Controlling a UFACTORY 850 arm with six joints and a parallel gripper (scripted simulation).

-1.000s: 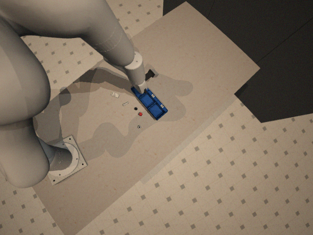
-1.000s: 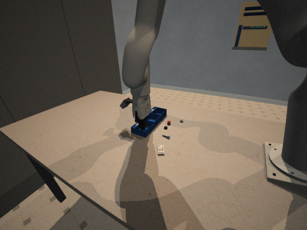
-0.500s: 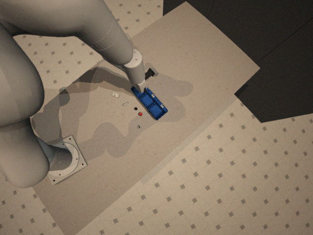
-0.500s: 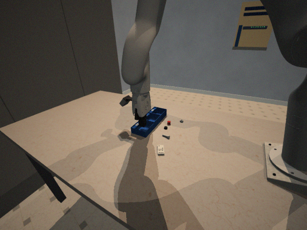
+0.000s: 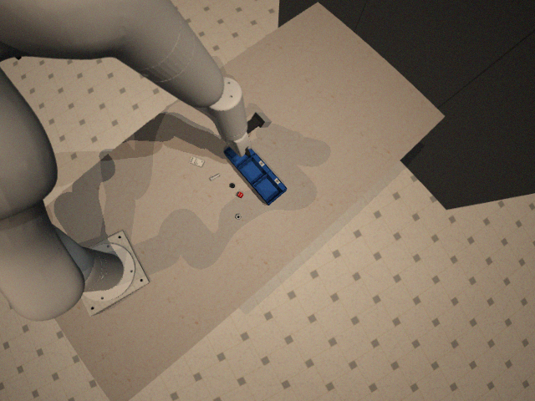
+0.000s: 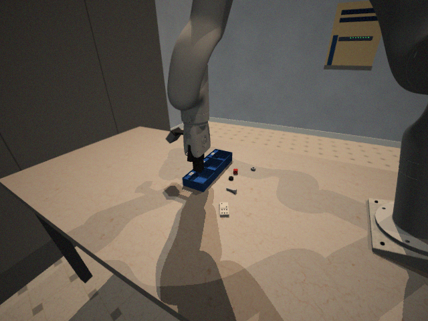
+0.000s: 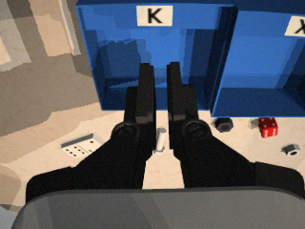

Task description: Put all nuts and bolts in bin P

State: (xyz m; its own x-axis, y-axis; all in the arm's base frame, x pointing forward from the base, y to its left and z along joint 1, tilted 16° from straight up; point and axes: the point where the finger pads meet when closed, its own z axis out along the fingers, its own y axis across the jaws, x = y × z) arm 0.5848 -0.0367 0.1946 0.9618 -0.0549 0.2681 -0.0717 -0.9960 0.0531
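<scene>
A blue row of bins [image 5: 256, 175] stands on the table, with compartments marked K [image 7: 154, 15] and X [image 7: 295, 26]; the P mark is not in view. My gripper [image 7: 160, 81] [image 6: 198, 169] is partly open and empty, low over the K compartment. A grey bolt [image 5: 214, 176] lies on the table and shows below the fingers in the wrist view [image 7: 159, 140]. A black nut [image 5: 231, 185] and a grey nut [image 5: 236, 215] lie on the table beside the bins.
A red die [image 5: 239, 195] lies between the two nuts. A white domino [image 5: 196, 161] lies left of the bolt. The arm's base plate [image 5: 114, 271] is at the table's near left. A small dark block sits on my wrist.
</scene>
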